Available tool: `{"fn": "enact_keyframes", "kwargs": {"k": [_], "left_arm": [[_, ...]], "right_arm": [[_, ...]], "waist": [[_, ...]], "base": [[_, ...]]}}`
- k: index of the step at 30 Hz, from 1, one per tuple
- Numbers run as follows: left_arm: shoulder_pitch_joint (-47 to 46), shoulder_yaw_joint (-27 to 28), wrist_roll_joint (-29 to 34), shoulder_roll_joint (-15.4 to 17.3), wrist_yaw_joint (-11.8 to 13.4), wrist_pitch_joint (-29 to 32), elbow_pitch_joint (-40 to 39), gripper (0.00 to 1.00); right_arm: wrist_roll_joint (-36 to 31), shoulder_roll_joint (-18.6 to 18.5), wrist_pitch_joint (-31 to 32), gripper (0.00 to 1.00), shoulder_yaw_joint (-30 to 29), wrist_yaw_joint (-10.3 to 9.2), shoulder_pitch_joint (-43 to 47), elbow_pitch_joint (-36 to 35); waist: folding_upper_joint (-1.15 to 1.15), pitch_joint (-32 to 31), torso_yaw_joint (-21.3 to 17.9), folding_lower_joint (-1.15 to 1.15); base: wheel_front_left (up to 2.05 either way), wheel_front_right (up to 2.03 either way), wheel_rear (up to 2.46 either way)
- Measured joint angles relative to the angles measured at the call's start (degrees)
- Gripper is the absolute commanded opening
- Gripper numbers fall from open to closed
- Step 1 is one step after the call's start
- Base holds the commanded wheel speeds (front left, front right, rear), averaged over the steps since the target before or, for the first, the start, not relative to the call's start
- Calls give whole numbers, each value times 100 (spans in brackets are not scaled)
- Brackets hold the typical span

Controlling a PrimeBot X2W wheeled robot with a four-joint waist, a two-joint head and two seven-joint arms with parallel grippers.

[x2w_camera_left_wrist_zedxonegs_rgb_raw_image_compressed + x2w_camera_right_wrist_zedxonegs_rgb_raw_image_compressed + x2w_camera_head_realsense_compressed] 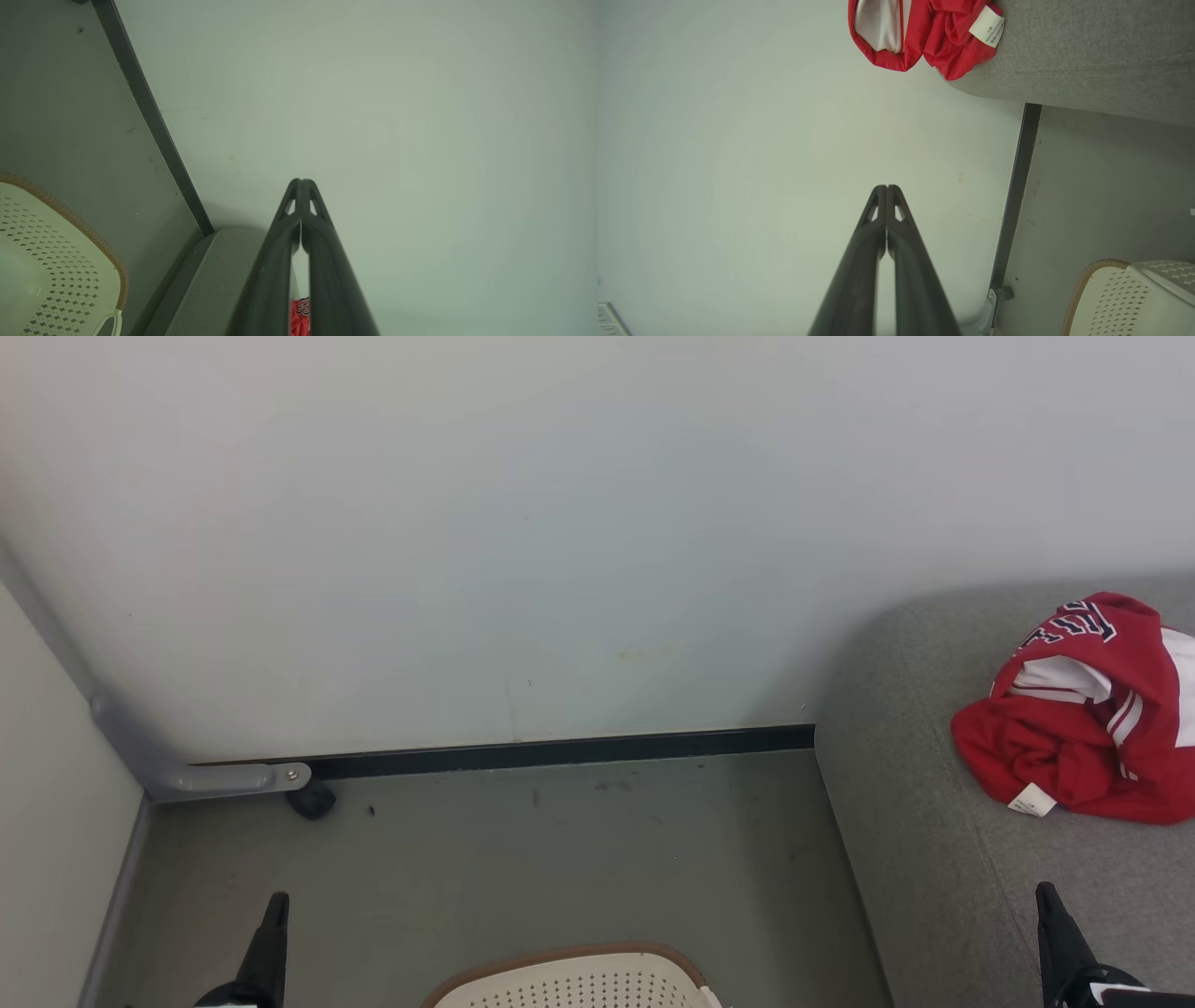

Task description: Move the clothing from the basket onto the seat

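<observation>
The clothing (1060,756) and the basket (579,987) run off the head view's edges

No full word readable anywhere, as far as we can see; clothing (1074,747) by the far edge of the seat (934,896) carries navy white-edged lettering (1074,623), folded over, only block-letter fragments, so we can't make it out; its white tag (986,26) shows a few lines of tiny dark print in the right wrist view, too small for us to read
</observation>
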Motion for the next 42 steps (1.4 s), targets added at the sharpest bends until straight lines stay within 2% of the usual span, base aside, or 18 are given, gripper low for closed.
{"fn": "enact_keyframes", "kwargs": {"k": [42], "left_arm": [[0,-1,0,-1,0,0,-1,0]], "right_arm": [[0,0,0,0,0,0,0,-2]], "waist": [[0,1,0,0]], "base": [[0,0,0]]}}
